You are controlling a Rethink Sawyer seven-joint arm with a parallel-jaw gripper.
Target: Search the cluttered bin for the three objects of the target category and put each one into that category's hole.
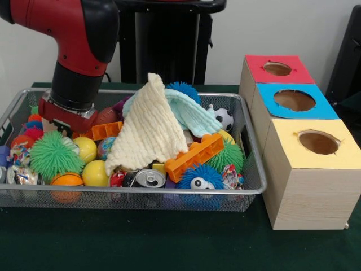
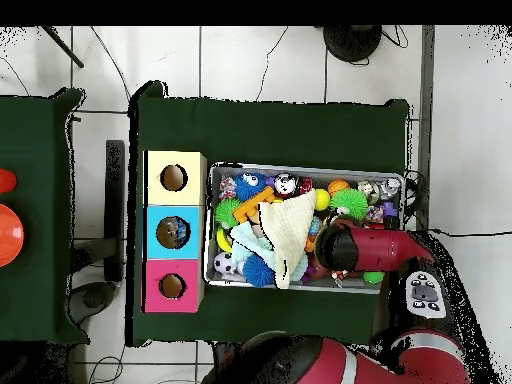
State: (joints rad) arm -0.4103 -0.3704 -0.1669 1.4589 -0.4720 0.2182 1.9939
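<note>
- The wire bin (image 1: 248,189) sits on the green counter (image 1: 169,243), packed with toys; everything below is placed against it.
- The red arm (image 1: 79,34) drops into the bin's left end in the front view. Its hand (image 1: 65,121) is sunk among the toys, and I cannot tell whether it is wide, narrow, or holding anything.
- A cream cloth (image 1: 149,130) is heaped up in the bin's middle, with a pale blue cloth (image 1: 194,116) lying against its right side.
- An orange brick (image 1: 194,157) lies at the foot of the cream cloth, toward the bin's front wall; a second orange brick (image 1: 106,130) sits just right of the hand.
- A can (image 1: 149,179) rests against the front wall, beside a blue spiky ball with eyes (image 1: 200,179).
- A green spiky ball (image 1: 53,155) sits at the bin's left front, with yellow balls (image 1: 90,164) next to it.
- A small football (image 1: 224,118) lies in the bin's far right corner.
- Just right of the bin stand three boxes in a row, each with a round hole on top: yellow (image 1: 316,152) nearest, blue (image 1: 296,101) in the middle, red (image 1: 277,69) farthest.
- In the overhead view something lies inside the blue box's hole (image 2: 173,232); I cannot tell what it is.
</note>
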